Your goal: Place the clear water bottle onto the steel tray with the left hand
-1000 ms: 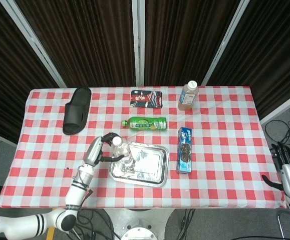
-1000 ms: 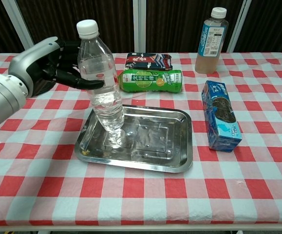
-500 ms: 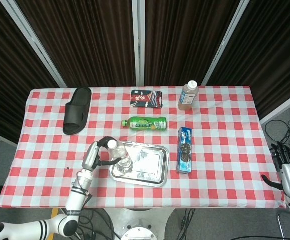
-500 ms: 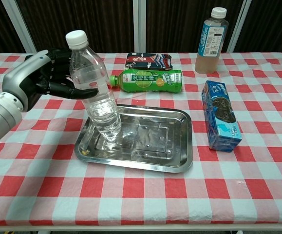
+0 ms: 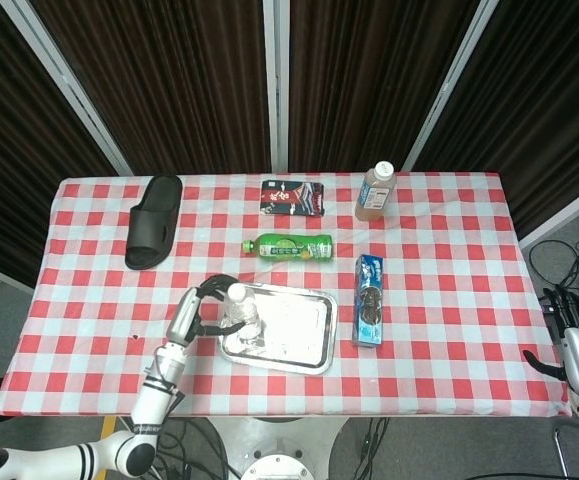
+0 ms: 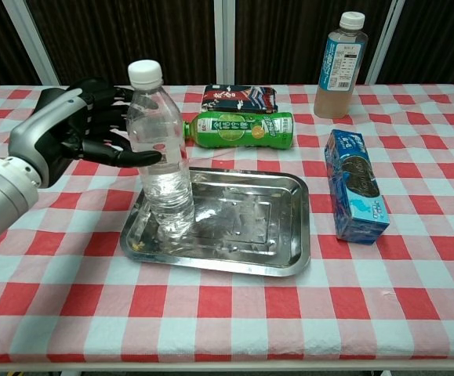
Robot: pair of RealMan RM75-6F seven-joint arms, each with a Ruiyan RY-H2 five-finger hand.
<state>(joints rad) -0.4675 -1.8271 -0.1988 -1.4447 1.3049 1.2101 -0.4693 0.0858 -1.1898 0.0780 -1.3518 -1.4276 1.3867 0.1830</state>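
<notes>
Placement step looks nearly done: tray [image 6: 289,235] sits centre-low in the chest view, water bottle [image 6: 161,160] stands on its left end, near upright, long axis vertical, cap up, left robot hand [image 6: 74,133] at mid-left wrapped around it; next I'd open fingers and back off without tipping it.

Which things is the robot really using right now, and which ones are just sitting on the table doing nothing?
In use:
clear water bottle
steel tray
left robot hand, holding the bottle

Just lying about:
green bottle, on its side
tea-coloured drink bottle
blue cookie pack
dark snack packet
black slipper
right robot hand, off beside the table
</notes>
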